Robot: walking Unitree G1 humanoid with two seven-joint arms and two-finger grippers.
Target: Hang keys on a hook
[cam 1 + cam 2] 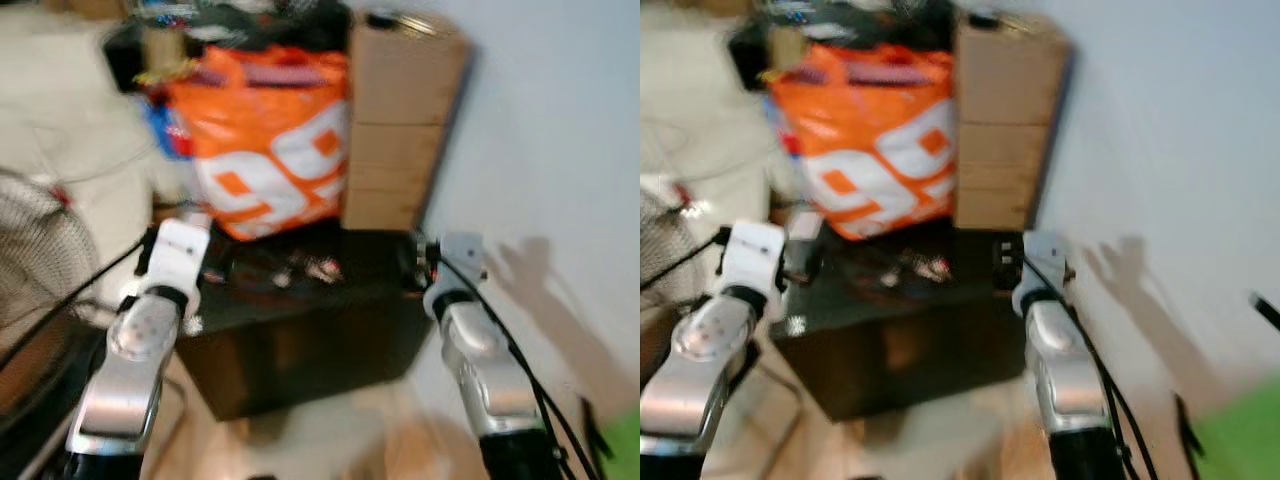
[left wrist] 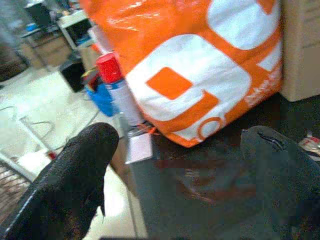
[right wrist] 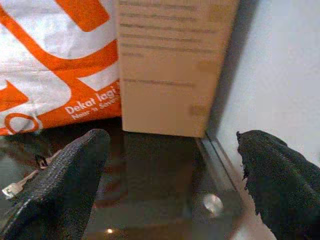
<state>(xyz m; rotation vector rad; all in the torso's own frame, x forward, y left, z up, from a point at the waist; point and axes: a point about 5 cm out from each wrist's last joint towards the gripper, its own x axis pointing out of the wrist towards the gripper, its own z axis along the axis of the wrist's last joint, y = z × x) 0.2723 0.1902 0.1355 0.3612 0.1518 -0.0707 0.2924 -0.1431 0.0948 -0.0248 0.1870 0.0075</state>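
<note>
Two silver forearms are seen, each topped by a white wrist block, with black cables run along them. The left gripper (image 2: 175, 175) and right gripper (image 3: 172, 172) are formed of textured black fingers.

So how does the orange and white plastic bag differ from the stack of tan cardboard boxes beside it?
The orange and white plastic bag is soft, bulging and boldly printed; the stack of tan cardboard boxes is rigid, square-edged and plain, with faint labels. The boxes rise taller, nearer the white wall. Both rest on the black glossy table.
</note>
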